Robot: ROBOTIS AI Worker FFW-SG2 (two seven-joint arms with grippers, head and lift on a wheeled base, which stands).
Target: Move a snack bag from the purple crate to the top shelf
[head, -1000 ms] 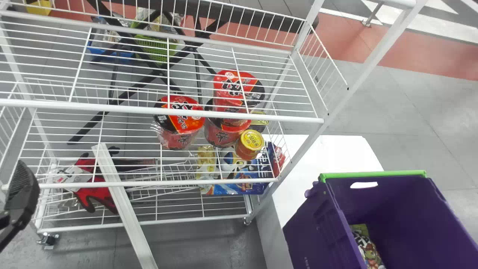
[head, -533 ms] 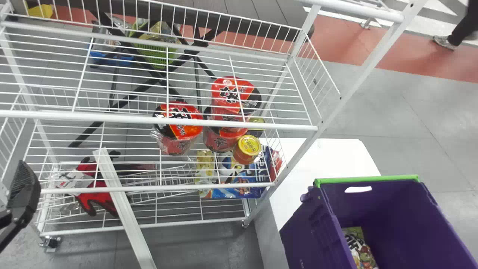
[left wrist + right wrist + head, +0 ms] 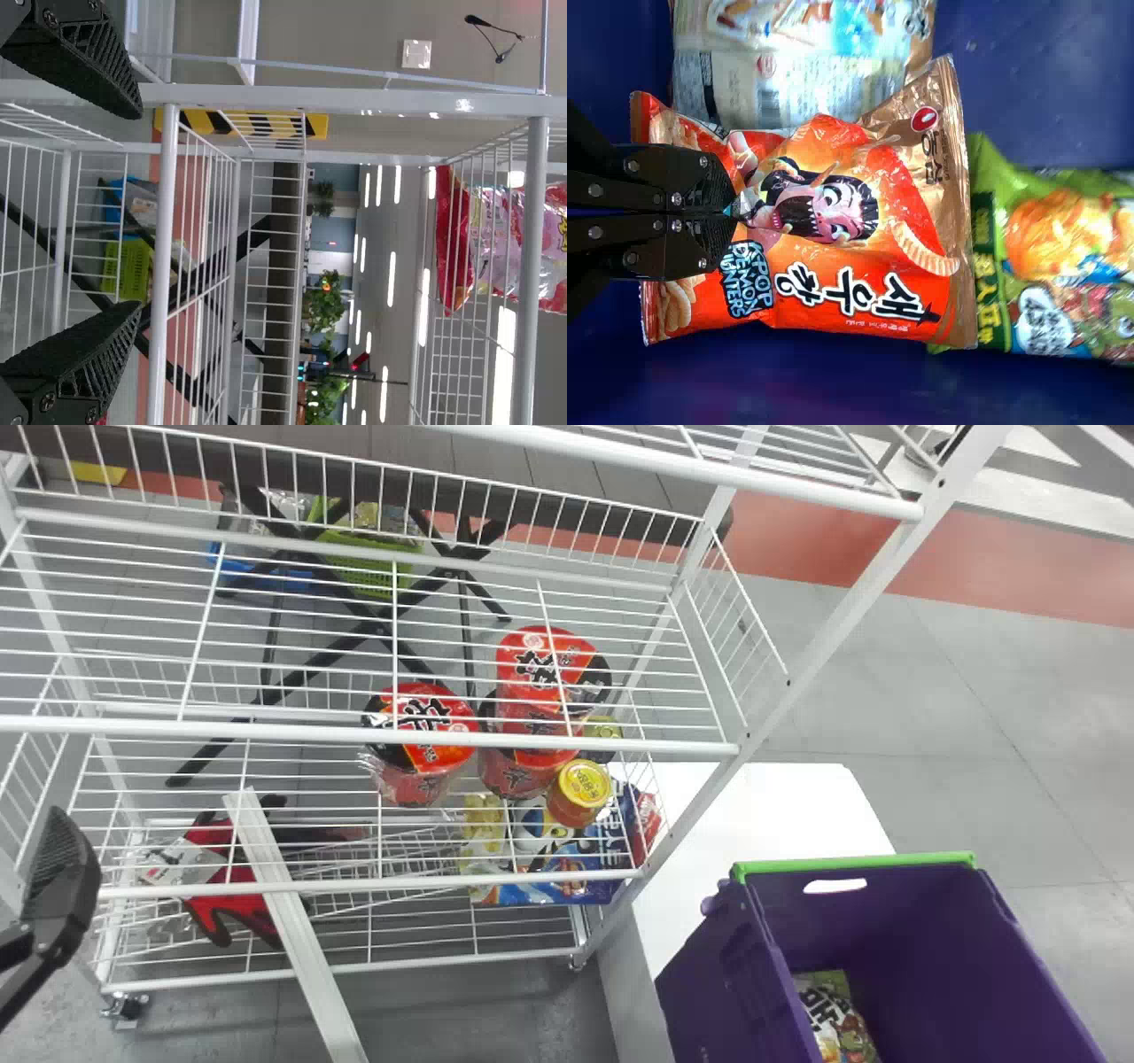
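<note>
Pinching the orange snack bag (image 3: 859, 257) inside the purple crate (image 3: 722, 974), the closed right hand (image 3: 733, 212) covers part of it. The bag partly hides a green bag (image 3: 1041, 266). The crate's near end is cut off. By the wire rack (image 3: 523, 741), the left hand (image 3: 64, 868) is spread.

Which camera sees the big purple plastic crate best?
The head view: it shows the crate with its green rim and handle hole. The right wrist view peeks inside, around a shiny orange snack bag.
</note>
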